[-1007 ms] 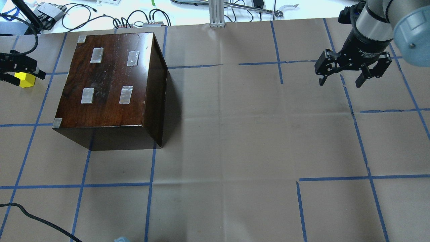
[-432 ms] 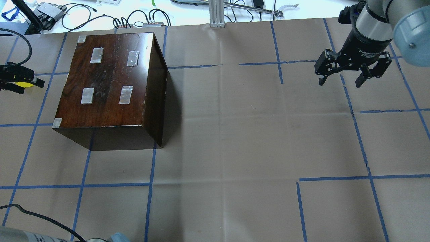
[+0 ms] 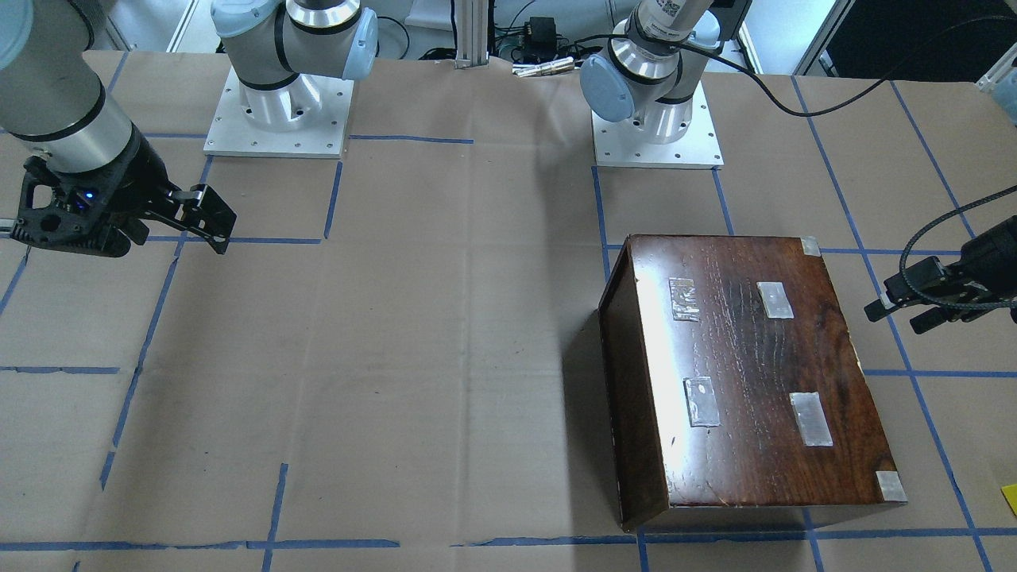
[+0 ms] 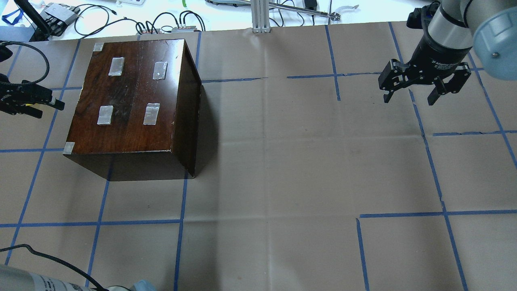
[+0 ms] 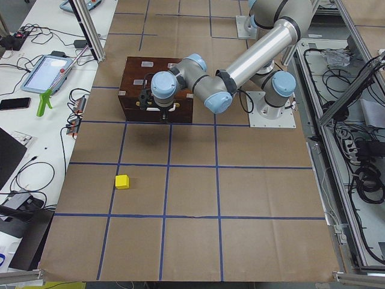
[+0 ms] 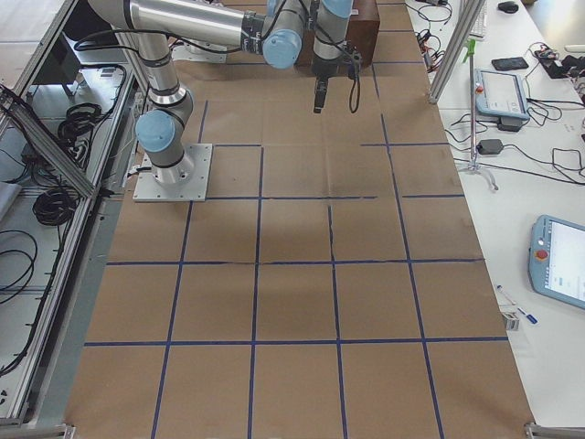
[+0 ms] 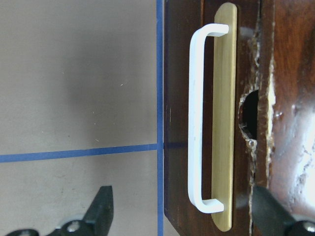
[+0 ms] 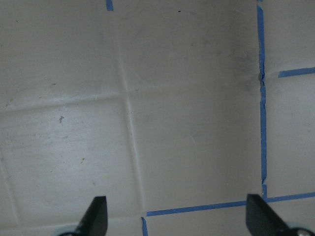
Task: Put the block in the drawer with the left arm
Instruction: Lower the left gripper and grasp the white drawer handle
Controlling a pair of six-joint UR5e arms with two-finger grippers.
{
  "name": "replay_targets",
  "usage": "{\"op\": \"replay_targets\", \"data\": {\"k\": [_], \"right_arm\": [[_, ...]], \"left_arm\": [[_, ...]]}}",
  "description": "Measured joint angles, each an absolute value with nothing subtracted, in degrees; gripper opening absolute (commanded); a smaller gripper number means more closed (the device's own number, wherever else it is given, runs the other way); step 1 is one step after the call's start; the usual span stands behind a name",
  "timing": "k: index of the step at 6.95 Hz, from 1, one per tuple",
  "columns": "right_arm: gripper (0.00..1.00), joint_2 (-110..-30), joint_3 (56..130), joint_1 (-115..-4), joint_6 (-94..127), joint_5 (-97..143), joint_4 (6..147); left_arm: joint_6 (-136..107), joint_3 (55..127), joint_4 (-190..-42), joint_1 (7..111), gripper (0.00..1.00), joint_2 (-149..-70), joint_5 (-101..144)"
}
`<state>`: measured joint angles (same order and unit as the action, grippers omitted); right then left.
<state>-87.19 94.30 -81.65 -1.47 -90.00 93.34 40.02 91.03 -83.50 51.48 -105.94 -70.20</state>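
The yellow block [image 5: 122,181] lies on the paper-covered table, apart from the dark wooden box [image 4: 129,93]; a sliver of it shows at the front view's right edge [image 3: 1010,499]. In the overhead view my left gripper hides it. The drawer is shut; its dark front [image 7: 177,98] with a white handle [image 7: 197,118] on a brass plate shows in the right half of the left wrist view. My left gripper [image 4: 50,111] is open and empty, pointing down and tilted toward that side of the box, a short gap away [image 3: 891,320]. My right gripper [image 4: 410,97] is open and empty over bare paper.
Blue tape lines grid the brown paper [image 4: 282,161]. Silver tape patches sit on the box top [image 4: 151,114]. Cables and devices lie beyond the table's far edge [image 4: 121,20]. The left arm's black cable [image 3: 937,222] loops above the gripper.
My left gripper has shifted a little toward the box and now covers the yellow block in the overhead view. The left arm's elbow has come into the bottom left corner. The right arm is still.
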Motion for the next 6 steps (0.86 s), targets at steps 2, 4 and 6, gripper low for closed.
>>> {"op": "replay_targets", "data": {"k": [2,4,6], "right_arm": [[1.00,-87.2,94.3,-81.7,-1.5,-90.0,93.3],[1.00,-87.2,94.3,-81.7,-1.5,-90.0,93.3],[1.00,-87.2,94.3,-81.7,-1.5,-90.0,93.3]], "left_arm": [[40.4,91.0,-83.0,51.8,0.99,-108.1,-70.1],[40.5,90.9,-82.3,52.6,0.99,-110.0,-70.0],[40.5,90.6,-80.9,53.8,0.99,-111.7,-70.1]]}}
